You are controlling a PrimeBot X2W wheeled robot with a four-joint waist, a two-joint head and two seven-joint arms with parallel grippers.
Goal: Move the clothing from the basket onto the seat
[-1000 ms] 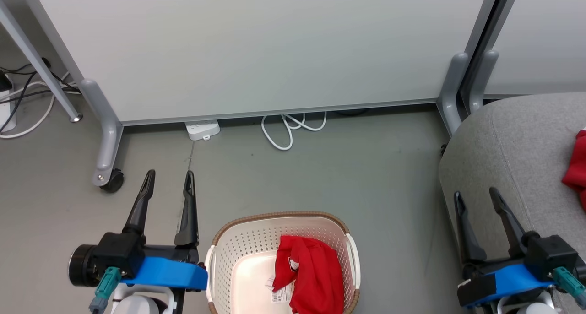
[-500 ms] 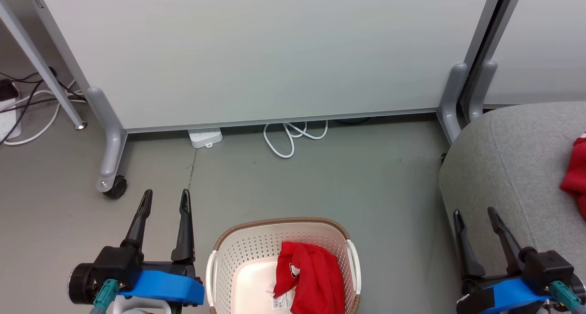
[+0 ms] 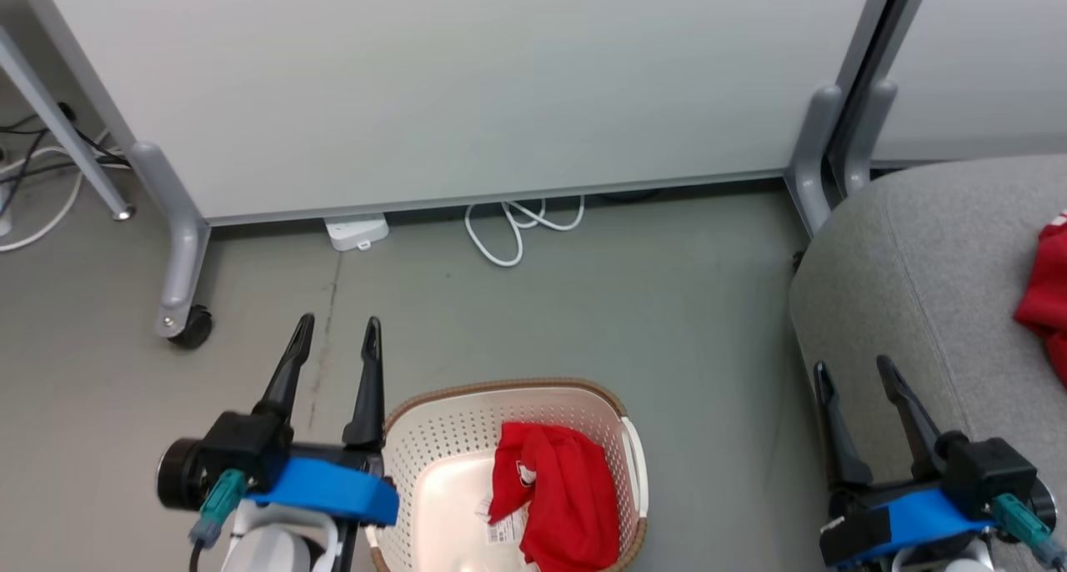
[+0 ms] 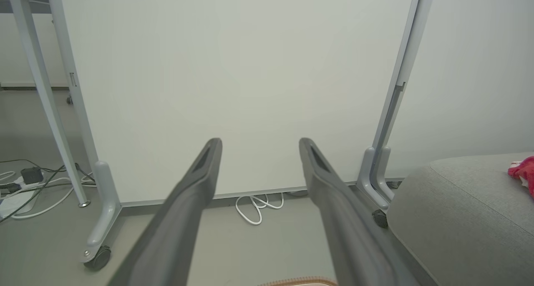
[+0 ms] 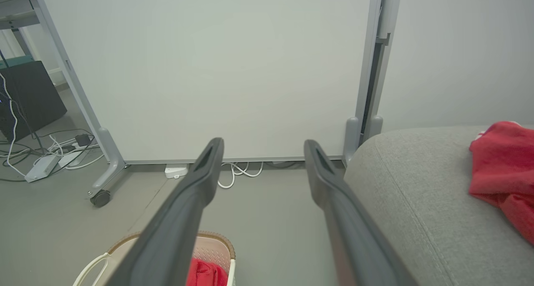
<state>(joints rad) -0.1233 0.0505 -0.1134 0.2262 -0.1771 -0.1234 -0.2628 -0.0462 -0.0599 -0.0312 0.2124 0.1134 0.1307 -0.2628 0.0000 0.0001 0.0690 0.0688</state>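
Observation:
A cream basket (image 3: 433,439) with a brown rim stands on the floor at the bottom centre of the head view. Red clothing (image 3: 550,493) lies bunched in its right half, also seen in the right wrist view as red clothing (image 5: 204,273) inside the basket (image 5: 125,242). Another red garment (image 3: 1046,293) rests on the grey seat (image 3: 925,272) at the right; the same garment (image 5: 502,173) shows on the seat (image 5: 417,186). My left gripper (image 3: 335,332) hangs open just left of the basket. My right gripper (image 3: 852,370) is open over the seat's left edge. Both hold nothing.
A pale partition panel (image 3: 467,80) on grey wheeled feet (image 3: 179,263) stands behind the basket. A white cable loop (image 3: 513,226) and a power strip (image 3: 357,230) lie at its base. More cables (image 3: 33,172) trail at far left.
The head view has shifted up and then back down. My left gripper has moved right, closer to the basket's rim. The clothing lies as before.

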